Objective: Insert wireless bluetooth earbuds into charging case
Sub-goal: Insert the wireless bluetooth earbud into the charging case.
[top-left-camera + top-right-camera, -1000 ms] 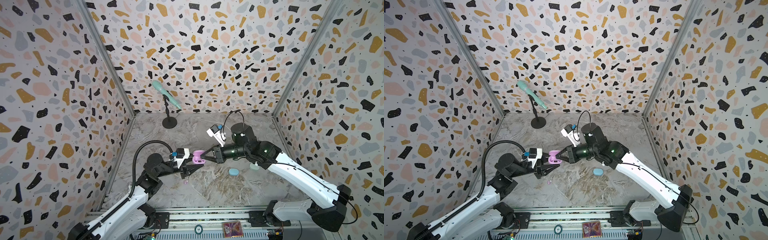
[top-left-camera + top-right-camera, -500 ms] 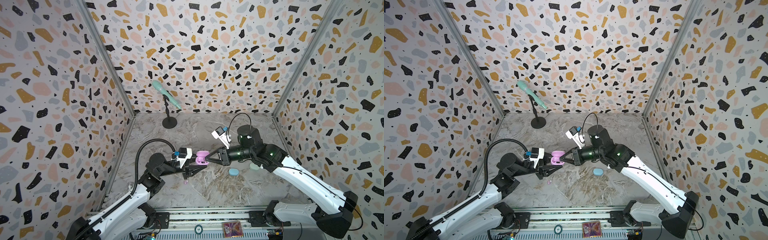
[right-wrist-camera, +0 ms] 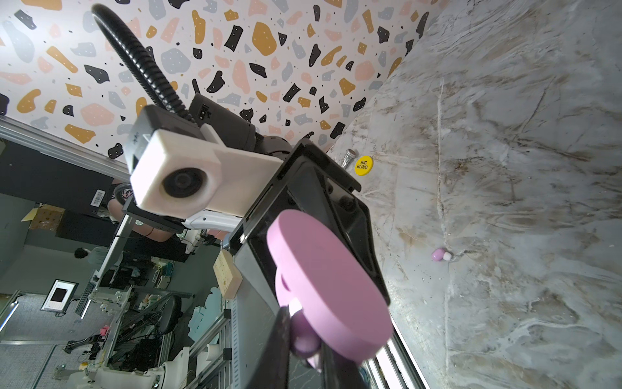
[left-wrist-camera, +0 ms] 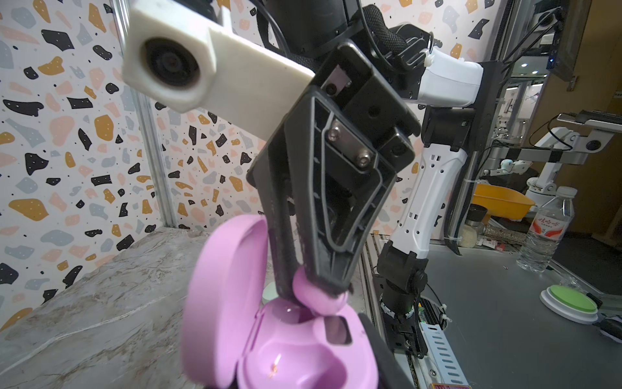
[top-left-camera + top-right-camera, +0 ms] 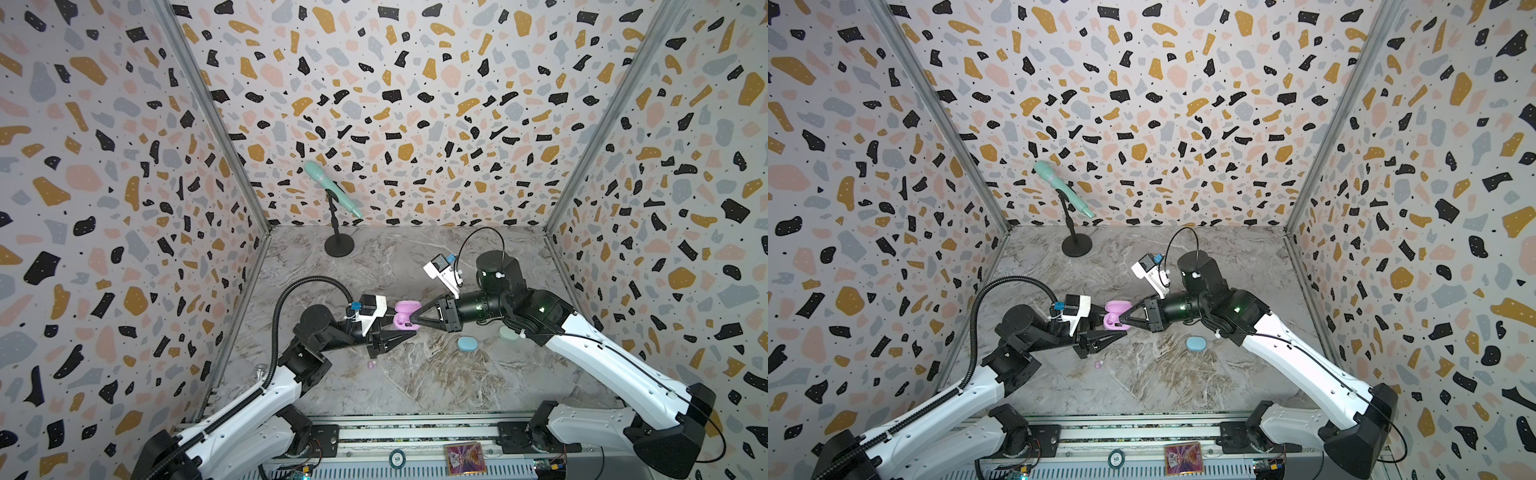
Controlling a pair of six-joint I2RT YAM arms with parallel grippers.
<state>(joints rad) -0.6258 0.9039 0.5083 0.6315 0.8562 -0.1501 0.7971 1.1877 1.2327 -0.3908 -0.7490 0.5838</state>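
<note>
**A:** How does the left gripper [image 5: 397, 334] stand?

**B:** Its jaws are pressed on the base of the pink oval plastic charging case [image 4: 296, 353]. The case is lifted above the grey marble-pattern table [image 5: 415, 386]. Its lid [image 4: 225, 303] is open and stands up at one side.

**A:** And the right gripper [image 4: 311, 289]?

**B:** It points from the opposite side, almost tip to tip with the left one in both top views. Its fingertips are pinched together on a small rounded pink plastic earbud [image 4: 318, 299].

**A:** Where exactly is this earbud?

**B:** It is at the mouth of one hollow in the case base, close to the open lid. Most of it is above the hollow. I cannot tell if it touches the rim.

**A:** Is there another earbud?

**B:** Yes, a second pink earbud with a white tip [image 5: 371, 364] lies on the table. It is near the left arm and apart from the case.

**A:** What else is on the table?

**B:** A closed light blue oval case [image 5: 467, 343] lies near the right gripper. A pale mint oval case [image 5: 508, 332] is just beside it, partly hidden by the right arm. At the back wall, a teal microphone [image 5: 330, 187] sits tilted on a black stand [image 5: 338, 245].
</note>
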